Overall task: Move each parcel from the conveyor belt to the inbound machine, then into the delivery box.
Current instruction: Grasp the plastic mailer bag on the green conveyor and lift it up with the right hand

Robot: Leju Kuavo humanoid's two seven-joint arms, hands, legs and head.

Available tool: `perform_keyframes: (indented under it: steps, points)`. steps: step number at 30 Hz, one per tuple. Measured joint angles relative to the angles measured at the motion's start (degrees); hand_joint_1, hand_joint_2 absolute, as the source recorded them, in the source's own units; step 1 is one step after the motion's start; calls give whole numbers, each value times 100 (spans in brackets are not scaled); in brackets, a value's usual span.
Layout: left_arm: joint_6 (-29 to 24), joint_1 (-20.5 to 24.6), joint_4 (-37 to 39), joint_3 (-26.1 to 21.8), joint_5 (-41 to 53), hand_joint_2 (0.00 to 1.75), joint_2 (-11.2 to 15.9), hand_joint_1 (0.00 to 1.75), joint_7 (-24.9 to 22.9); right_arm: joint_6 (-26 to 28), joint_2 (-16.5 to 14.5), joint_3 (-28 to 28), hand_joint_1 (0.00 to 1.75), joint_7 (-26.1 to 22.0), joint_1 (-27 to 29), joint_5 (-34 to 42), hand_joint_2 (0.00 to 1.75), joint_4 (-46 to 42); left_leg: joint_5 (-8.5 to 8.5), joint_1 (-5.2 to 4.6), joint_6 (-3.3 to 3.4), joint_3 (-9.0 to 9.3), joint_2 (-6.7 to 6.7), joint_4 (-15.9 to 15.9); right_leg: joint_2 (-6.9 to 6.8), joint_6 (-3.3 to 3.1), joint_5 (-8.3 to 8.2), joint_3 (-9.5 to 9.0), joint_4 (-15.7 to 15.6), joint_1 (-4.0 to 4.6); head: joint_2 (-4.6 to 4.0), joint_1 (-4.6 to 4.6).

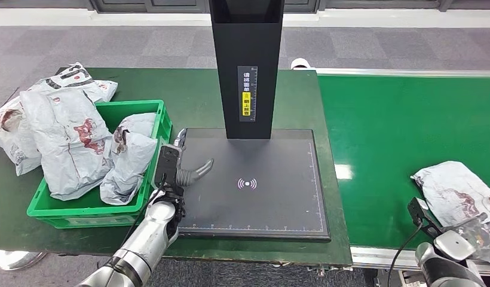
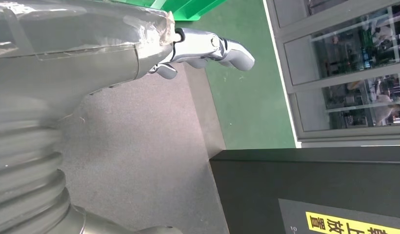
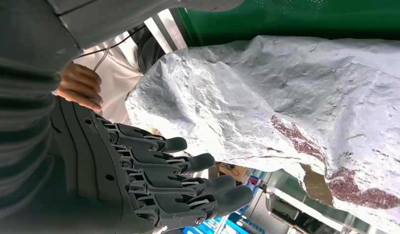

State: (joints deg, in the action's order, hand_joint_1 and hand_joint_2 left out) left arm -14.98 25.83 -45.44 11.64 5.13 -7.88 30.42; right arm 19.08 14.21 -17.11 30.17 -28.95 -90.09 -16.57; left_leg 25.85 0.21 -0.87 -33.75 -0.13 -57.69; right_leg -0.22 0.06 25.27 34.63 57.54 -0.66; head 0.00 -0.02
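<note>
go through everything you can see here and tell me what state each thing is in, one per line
Grey crumpled plastic parcel on the green conveyor belt: lying flat, not held.
Green plastic delivery box: heaped with grey parcels.
Black flat scanner pad of the inbound machine: bare, its symbol lit.
Left hand: open, over the pad's edge.
Right hand: open, beside the parcel.

Grey carpet floor [image 1: 141, 45], green-topped table [image 1: 189, 89], glass-fronted cabinets [image 2: 344, 63] behind
</note>
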Motion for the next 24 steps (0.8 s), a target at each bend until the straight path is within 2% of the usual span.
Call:
perform_keyframes:
  steps: [4, 5, 8, 9, 14, 24]
  points:
    - [45, 0, 0, -3, -23, 175, 2, 0, -16, -250, -17, 37, 0, -10, 7, 91, 175, 9, 0, 0, 0, 1, 0, 0, 0, 0, 0, 0, 0, 0, 0, 0]
    - [52, 0, 0, -4, -23, 175, 2, 0, -22, -322, -26, 37, 31, -27, 9, 151, 175, 15, 0, 0, 0, 1, 0, 0, 1, 0, 0, 0, 0, 0, 0, -1]
    - [85, 0, 1, -7, -7, 175, 4, 0, -31, -602, -44, 37, 161, -123, 18, 364, 175, 38, 0, 1, 0, 5, 1, 0, 3, 0, 0, -1, -1, 2, 0, -2]
    - [102, 2, 3, -7, -1, 175, 5, 0, -33, -744, -48, 30, 175, -180, 22, 458, 175, 45, 0, 2, 0, 7, 2, 0, 5, 0, 0, -3, -2, 3, 0, -2]
    - [253, 31, 52, -7, -55, 175, 9, 0, -45, -1364, -104, -219, 175, -723, 46, 984, 175, 59, 6, 12, 6, 32, 4, -1, 6, 7, 3, -37, -15, 12, 0, -2]
    - [280, 30, 65, -8, -80, 175, 18, 0, -66, -1311, -170, -452, 175, -847, 84, 1022, 175, 59, 6, 16, 11, 40, 3, -6, 5, 22, -8, -51, -22, 14, 0, -2]
